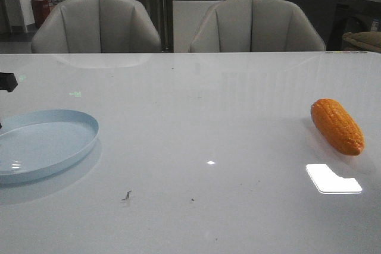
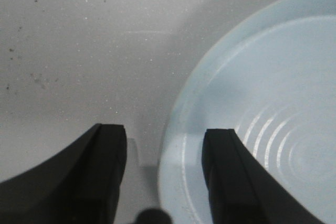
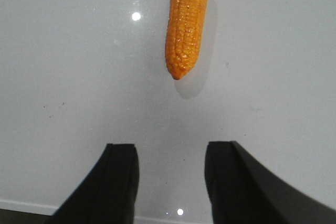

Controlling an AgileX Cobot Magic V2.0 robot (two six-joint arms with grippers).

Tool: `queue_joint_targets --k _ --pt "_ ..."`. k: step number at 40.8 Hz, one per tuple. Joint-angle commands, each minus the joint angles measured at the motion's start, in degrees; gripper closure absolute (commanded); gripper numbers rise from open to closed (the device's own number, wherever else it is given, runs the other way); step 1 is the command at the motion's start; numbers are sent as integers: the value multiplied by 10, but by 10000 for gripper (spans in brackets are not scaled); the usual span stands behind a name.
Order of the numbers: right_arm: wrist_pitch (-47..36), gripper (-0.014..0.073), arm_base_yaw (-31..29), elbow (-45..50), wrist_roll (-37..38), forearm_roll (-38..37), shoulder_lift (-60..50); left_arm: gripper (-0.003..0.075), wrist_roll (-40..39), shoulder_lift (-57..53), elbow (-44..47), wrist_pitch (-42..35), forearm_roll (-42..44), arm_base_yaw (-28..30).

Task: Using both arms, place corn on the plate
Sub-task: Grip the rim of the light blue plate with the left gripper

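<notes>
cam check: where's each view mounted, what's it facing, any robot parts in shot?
Front: faces forward over the table; plate left, corn right; dark bit of left arm at the left edge.
Left wrist: looks down past open left hand straddling the plate rim.
Right wrist: looks down past open right hand toward the corn.
Shared: each wrist view shares one item with front.

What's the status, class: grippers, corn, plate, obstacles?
Left gripper open, straddling the plate rim. Right gripper open, short of the corn. Corn on table, far right. Nothing between.
</notes>
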Motion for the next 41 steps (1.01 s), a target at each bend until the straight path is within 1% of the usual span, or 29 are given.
queue_joint_targets --k 1,8,10,12,18,19,20,22,31,36,41 --pt "-26 179 -3 -18 -1 3 -5 317 -6 -20 -18 -13 0 0" --pt "-27 179 -3 -18 -1 3 -5 319 -6 -7 -18 -20 0 0" --pt "-27 179 -3 -18 -1 3 -5 331 -6 -6 -18 -22 0 0" --pt "-27 179 -3 -18 -1 3 -5 363 -6 -6 -18 -24 0 0" --pt "-27 179 -3 -18 -1 3 -5 575 -6 -6 -18 -30 -1 0" --pt "-27 179 -3 -18 -1 3 -5 620 -6 -6 -18 -31 -1 0" --pt "-27 179 -3 -18 -1 3 -5 641 -6 -6 -18 -31 -1 0" --pt "-27 179 -3 -18 -1 3 -5 621 -6 -6 -18 -32 -1 0" --pt "-26 179 -3 -18 -1 3 -5 622 -6 -6 -34 -13 -2 0" --pt "-26 179 -3 -18 -1 3 -5 622 -6 -6 -68 20 -7 0" --pt "-26 179 -3 -18 -1 3 -5 622 -6 -6 -122 52 -23 0"
